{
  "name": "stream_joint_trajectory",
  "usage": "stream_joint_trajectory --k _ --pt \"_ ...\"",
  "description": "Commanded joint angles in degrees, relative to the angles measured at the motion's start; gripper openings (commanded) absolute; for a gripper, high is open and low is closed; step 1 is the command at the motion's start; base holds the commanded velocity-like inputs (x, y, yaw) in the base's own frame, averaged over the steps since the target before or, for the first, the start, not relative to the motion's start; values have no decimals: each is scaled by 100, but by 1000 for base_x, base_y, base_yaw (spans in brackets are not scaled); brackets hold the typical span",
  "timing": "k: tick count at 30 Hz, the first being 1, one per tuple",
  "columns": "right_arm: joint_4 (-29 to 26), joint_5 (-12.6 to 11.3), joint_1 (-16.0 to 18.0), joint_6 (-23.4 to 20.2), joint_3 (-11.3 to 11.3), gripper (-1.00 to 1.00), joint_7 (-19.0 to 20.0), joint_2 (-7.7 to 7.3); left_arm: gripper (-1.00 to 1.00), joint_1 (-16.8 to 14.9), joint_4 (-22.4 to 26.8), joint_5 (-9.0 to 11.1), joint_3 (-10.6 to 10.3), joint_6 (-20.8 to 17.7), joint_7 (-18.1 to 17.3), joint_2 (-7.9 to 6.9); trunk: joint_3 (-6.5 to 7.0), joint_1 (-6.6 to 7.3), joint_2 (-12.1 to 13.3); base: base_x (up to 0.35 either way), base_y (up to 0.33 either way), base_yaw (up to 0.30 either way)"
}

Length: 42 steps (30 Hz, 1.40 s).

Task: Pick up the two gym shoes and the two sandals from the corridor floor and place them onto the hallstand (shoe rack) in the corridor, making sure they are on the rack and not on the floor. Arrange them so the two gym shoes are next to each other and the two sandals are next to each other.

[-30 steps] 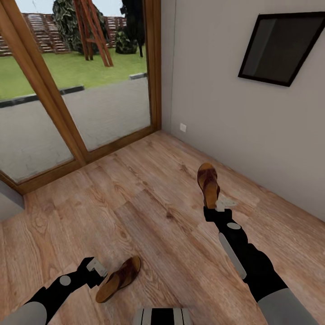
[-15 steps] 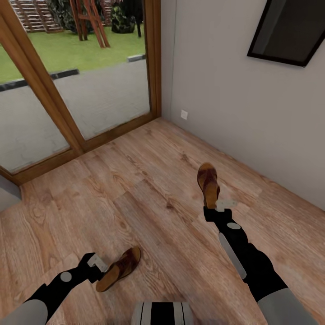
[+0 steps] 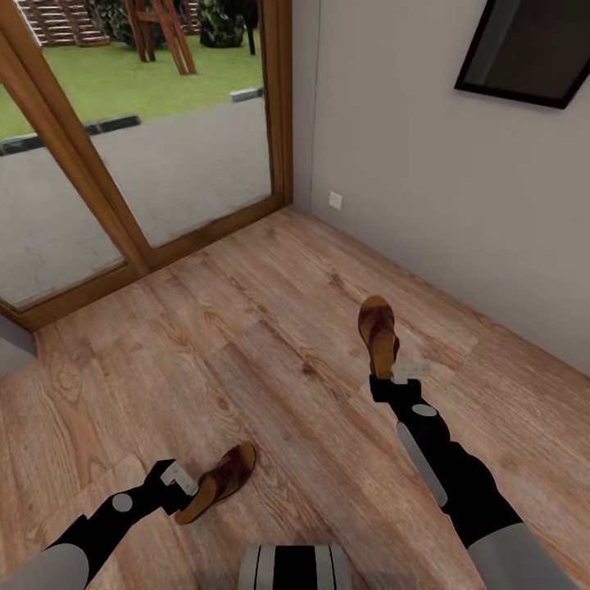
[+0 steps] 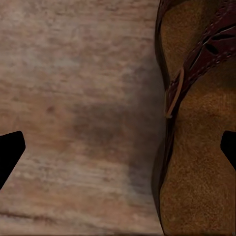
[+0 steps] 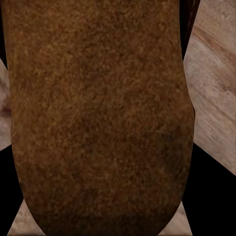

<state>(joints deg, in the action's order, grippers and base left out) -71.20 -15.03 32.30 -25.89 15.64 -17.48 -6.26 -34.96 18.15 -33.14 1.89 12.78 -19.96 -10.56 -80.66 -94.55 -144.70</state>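
Note:
My right gripper (image 3: 400, 370) is shut on the heel of one dark brown sandal (image 3: 378, 332), held above the corridor floor (image 3: 270, 344); its tan insole (image 5: 98, 123) lies between the dark fingers. The other sandal (image 3: 220, 482) lies on the floor at the lower left. My left gripper (image 3: 185, 488) is open at its heel. In the left wrist view, this sandal (image 4: 196, 123) sits just inside one of the wide-spread fingertips (image 4: 10, 152). The gym shoes and the hallstand are out of view.
A glass door in a wooden frame (image 3: 283, 106) closes the far left side. A grey wall (image 3: 426, 188) with a socket (image 3: 334, 199) and a dark framed panel (image 3: 524, 57) runs along the right. My base (image 3: 295, 568) shows at the lower edge.
The camera has moved, shifting the door and wall upward in the picture. My left gripper has come closer to the floor sandal's heel. The right gripper still holds its sandal.

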Motion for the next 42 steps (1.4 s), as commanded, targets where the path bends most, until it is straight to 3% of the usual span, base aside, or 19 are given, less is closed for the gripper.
stream_joint_trajectory --k 1,3,11,24,30,42 --pt "-8 -52 5 -14 20 -100 -61 -7 100 -2 -1 -44 20 27 -23 1 -30 -1 -3 0 0 0" --pt "-8 -52 5 -13 19 -100 -60 -7 100 -2 -3 -47 15 24 -123 1 -87 -6 -6 0 0 0" --pt "-8 -52 5 -14 19 -100 -61 -7 100 -2 -5 -52 13 23 -289 1 -106 -6 -6 0 0 0" --pt "-8 -52 5 -16 19 -100 -62 -7 100 2 -175 -52 13 23 -324 1 -107 -6 -6 0 0 0" --pt "-8 -52 5 -15 19 -100 -61 -7 100 1 -204 -52 13 23 -325 -5 -240 -22 -14 0 0 0" --pt "-8 -52 5 -18 19 -100 -62 -8 100 4 -207 -52 13 23 -325 -2 -262 -24 -15 0 0 0"
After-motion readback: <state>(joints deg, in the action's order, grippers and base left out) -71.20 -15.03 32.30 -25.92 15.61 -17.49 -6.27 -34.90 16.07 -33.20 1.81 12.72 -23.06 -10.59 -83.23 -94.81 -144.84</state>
